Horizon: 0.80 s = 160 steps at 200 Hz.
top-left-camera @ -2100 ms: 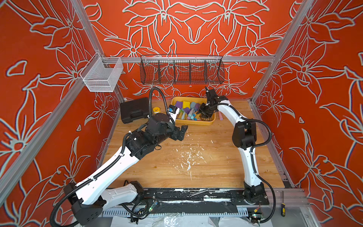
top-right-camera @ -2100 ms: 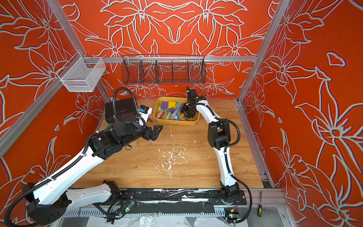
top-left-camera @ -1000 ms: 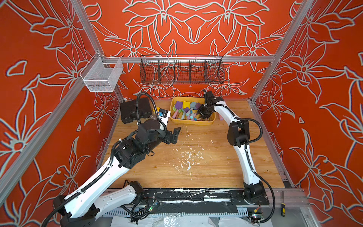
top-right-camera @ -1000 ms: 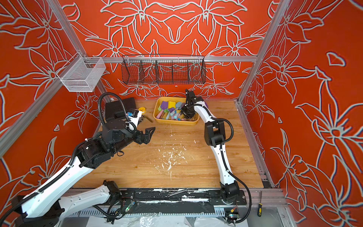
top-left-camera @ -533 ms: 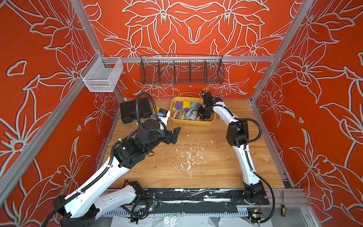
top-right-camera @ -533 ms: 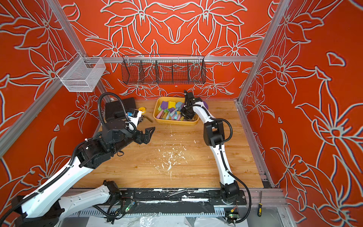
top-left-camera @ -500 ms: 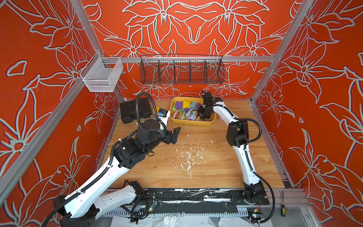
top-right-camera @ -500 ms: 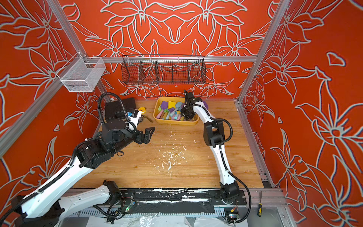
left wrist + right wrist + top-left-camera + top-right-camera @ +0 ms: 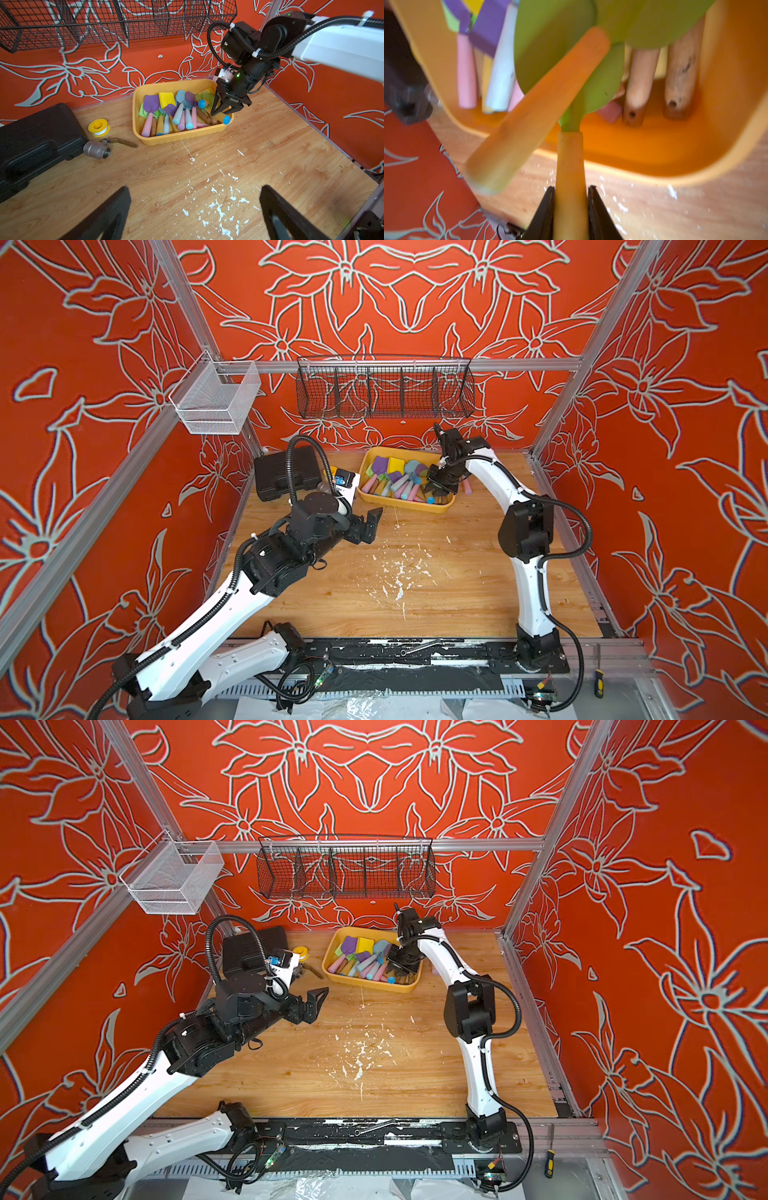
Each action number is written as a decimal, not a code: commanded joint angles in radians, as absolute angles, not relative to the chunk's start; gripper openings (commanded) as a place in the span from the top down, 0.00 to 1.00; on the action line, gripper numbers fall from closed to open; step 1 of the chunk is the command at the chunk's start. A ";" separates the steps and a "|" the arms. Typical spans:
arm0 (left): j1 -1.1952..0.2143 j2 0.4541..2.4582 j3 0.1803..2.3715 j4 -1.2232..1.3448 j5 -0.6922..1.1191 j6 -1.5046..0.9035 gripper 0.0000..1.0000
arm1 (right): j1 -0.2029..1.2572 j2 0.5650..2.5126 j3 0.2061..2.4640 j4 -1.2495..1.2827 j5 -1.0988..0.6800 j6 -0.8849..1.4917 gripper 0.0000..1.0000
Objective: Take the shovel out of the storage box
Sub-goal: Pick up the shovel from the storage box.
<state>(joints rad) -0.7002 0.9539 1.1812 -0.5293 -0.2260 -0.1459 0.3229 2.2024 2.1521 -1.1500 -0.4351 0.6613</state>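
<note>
My right jaws are closed tight on the yellow handle of a green-bladed shovel [image 9: 570, 166], pinching it from both sides. Its blade is not yet out: it lies inside the storage box [image 9: 176, 137], at the box's right end, beside an orange-handled shovel [image 9: 533, 116] that leans across it (that view is blurred, so I cannot tell whether the two touch). The box stands at the back of the tabletop [image 9: 207, 166], below the black wire basket [image 9: 384, 391], and holds many other coloured shovels. My left jaws are spread wide with nothing between them, above bare wood well apart from the box. A black tool case [image 9: 31, 141], a tape roll [image 9: 98, 127] and a metal valve [image 9: 96, 148] lie left of the box.
</note>
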 commanded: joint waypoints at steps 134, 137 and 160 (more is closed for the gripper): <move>-0.696 1.027 1.190 -0.448 -0.172 -0.153 0.03 | 0.309 2.031 2.023 -1.053 -0.687 0.631 1.00; -0.696 1.028 1.190 -0.447 -0.172 -0.155 0.03 | 0.310 2.032 2.023 -1.032 -0.694 0.634 1.00; -0.696 1.034 1.191 -0.443 -0.172 -0.156 0.03 | 0.320 2.036 2.027 -0.966 -0.708 0.649 1.00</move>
